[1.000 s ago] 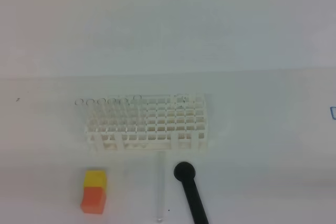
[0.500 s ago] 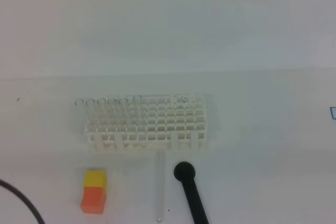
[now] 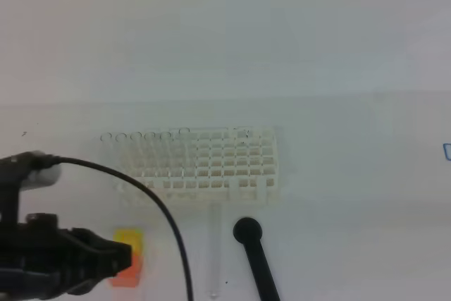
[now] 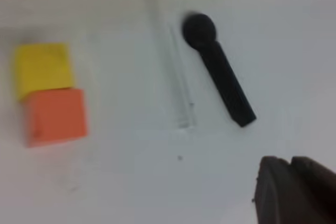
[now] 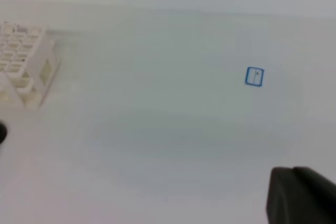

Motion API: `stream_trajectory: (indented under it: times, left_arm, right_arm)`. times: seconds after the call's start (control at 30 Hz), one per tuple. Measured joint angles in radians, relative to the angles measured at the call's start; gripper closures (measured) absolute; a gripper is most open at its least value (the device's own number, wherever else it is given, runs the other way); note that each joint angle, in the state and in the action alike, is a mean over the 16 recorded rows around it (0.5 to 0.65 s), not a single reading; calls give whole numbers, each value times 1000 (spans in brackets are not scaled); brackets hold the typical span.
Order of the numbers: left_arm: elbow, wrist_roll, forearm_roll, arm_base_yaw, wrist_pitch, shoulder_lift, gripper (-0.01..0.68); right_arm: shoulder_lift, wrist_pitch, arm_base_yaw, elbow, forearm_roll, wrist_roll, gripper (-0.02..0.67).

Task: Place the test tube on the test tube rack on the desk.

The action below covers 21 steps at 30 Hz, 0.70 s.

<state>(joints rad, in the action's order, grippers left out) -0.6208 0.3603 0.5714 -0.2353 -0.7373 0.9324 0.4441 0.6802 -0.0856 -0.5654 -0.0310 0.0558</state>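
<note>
test tube (image 3: 214, 252) lying flat on desk (image 3: 352, 174), just in front of test tube rack (image 3: 204, 163), squeezed between yellow-orange block (image 4: 47, 93) and black stick (image 4: 218, 74); long axis runs toward rack. left gripper (image 3: 106, 259) over block, so tube sits to its right, we reckon left arm nearer. jaws on both arms, can't tell; right one barely a corner in own wrist cam

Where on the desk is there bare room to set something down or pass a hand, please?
The desk is bare right of the test tube rack, apart from a small blue mark, and behind the rack. The front is crowded: the yellow-and-orange block, the test tube and the black stick lie close together, and the left gripper overlaps the block in the high view.
</note>
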Motion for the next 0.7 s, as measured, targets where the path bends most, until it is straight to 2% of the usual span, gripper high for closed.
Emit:
stream_trajectory:
  times: [0.17, 0.37, 0.53, 0.7]
  left_arm:
    - [-29, -34, -13, -133, 78, 146, 613]
    - [-86, -205, -150, -314, 162, 286, 579]
    - [-147, -355, -245, -423, 192, 396, 498]
    - [-206, -477, -319, -479, 183, 504, 399]
  right_arm:
    - [0, 10, 0, 0, -3, -8, 650]
    - [0, 19, 0, 0, -4, -19, 650]
    - [0, 23, 0, 0, -5, -27, 650]
    - [0, 26, 0, 0, -5, -29, 650]
